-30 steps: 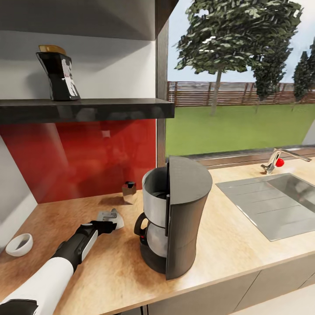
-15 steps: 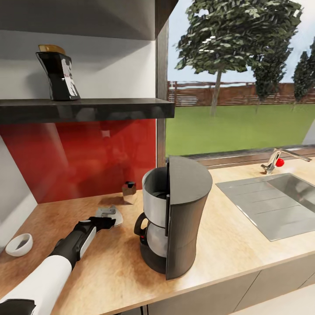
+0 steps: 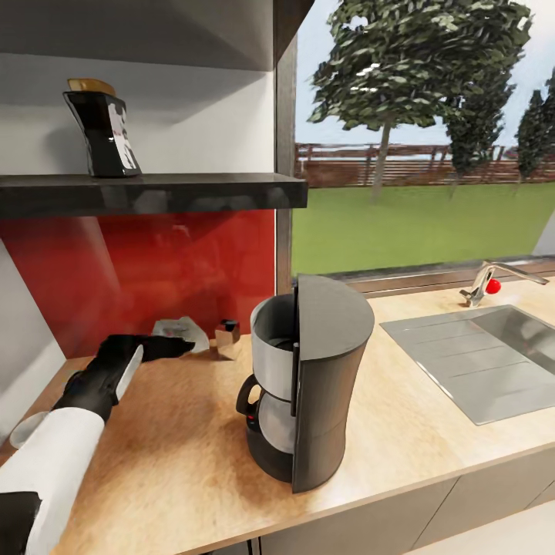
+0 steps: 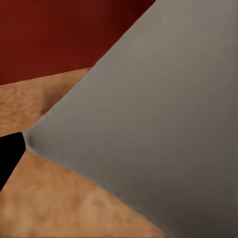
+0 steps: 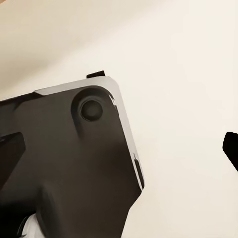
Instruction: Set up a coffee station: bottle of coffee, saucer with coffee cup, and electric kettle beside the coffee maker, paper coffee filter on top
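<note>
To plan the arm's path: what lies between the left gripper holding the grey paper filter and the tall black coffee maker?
In the head view, bare wood-grain countertop separates left gripper from coffee maker; a small brown box stands behind.

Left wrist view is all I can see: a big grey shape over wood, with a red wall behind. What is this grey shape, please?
Observer: It is the paper coffee filter, pinched by the left gripper. In the head view it appears raised above the kitchen countertop, in front of the red wall.
Operator: Where is the coffee maker from there?
Observer: The coffee maker stands to the robot's right of that gripper, nearer the counter's front edge.
Operator: And the bottle of coffee?
Observer: The bottle of coffee stands on the kitchen shelf, above the left arm.
</note>
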